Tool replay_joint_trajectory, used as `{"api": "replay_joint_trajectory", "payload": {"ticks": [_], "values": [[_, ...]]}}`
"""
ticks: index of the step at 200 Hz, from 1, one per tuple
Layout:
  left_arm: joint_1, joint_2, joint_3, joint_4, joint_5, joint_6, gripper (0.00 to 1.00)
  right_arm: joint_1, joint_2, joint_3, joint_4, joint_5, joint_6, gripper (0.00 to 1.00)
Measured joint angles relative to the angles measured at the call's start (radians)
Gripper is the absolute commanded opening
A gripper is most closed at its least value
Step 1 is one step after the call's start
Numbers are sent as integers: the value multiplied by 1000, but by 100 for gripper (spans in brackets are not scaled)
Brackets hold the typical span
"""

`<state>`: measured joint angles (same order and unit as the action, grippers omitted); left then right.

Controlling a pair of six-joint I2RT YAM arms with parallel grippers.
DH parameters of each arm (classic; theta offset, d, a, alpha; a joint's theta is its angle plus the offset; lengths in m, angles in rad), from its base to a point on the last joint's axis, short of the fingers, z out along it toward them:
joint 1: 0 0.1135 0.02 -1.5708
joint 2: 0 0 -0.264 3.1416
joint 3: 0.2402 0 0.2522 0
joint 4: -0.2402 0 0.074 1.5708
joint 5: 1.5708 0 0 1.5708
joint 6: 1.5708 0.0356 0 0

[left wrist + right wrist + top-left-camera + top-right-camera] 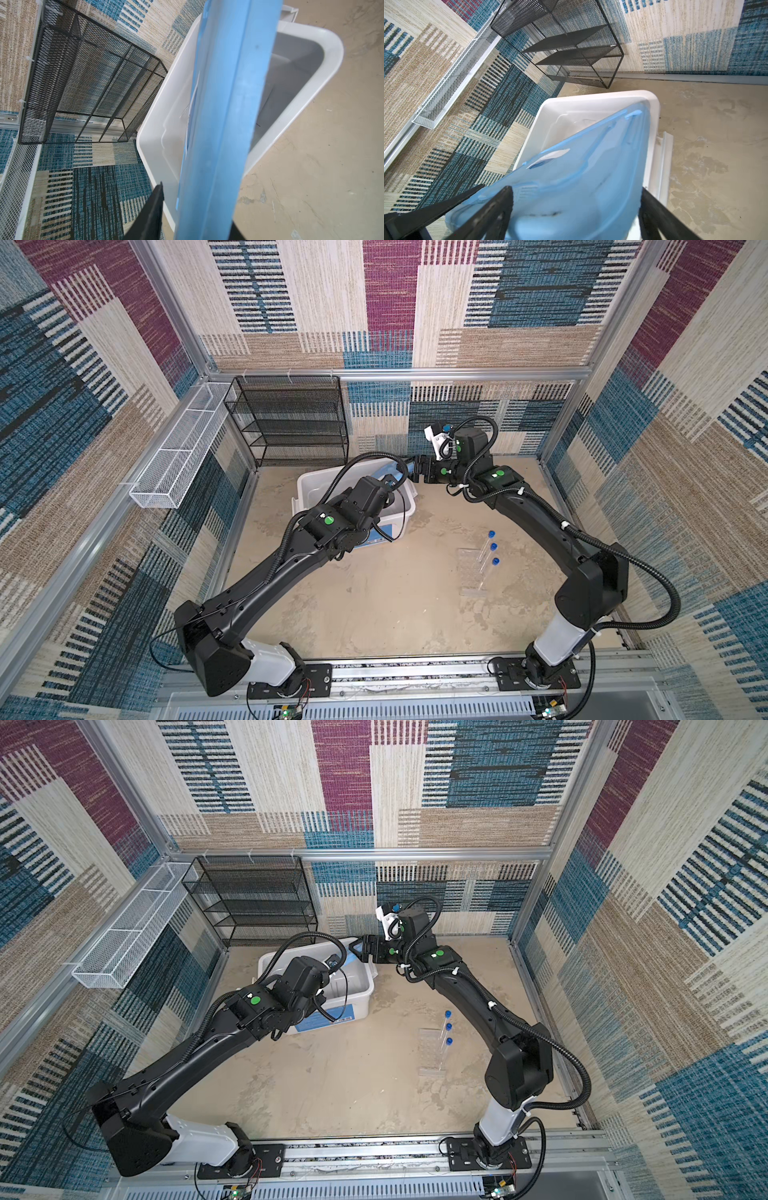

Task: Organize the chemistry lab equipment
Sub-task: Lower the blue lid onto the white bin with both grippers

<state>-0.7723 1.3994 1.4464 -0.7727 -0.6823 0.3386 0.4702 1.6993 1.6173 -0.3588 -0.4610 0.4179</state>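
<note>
1. Lid relation. The translucent blue plastic lid (pixel 224 104) is raised at a tilt over the large white plastic bin (pixel 410 501). Both arms meet at it. The lid's long axis runs between the 2 end effectors.

2. Left end effector (pixel 197 207). Its jaws are partly open and straddle 1 edge of the lid. A gap shows between the visible finger (pixel 154 209) and the lid, and the opposite finger is mostly hidden. A firm hold cannot be confirmed.

3. Right end effector (pixel 576 189). Its jaws are set wide, with the lid's corner lying between them. It cannot be determined whether the pads press on the lid.

4. Task items. The 3 long clear test tubes with blue caps (pixel 487 560) stand caps up in the clear plastic tube rack (pixel 469 572), on the right side of the table. They are well apart from both end effectors, toward the base end of the right arm. The right arm is the nearer: its forearm passes just beside the rack. No beaker, funnel, tweezers or rods can be identified.

5. Surface and room. The table (pixel 374 614) is a mottled beige sheet. The black mesh shelf (pixel 291 418) stands just behind the bin against the back wall. The white wire basket (pixel 178 456) hangs on the left wall. Patterned carpet covers all walls.

6. Judgement. Placing the lid onto the bin looks like the current step.
</note>
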Motion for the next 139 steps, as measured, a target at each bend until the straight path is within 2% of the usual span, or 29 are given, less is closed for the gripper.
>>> {"api": "replay_joint_trajectory", "payload": {"ticks": [26, 139], "values": [[-9, -12, -37, 7, 1, -27, 45, 0, -21, -62, 24, -1, 3, 90], [-38, -34, -177, 20, 44, -192, 45, 0, -68, -241, 78, 16, 18, 89]]}}
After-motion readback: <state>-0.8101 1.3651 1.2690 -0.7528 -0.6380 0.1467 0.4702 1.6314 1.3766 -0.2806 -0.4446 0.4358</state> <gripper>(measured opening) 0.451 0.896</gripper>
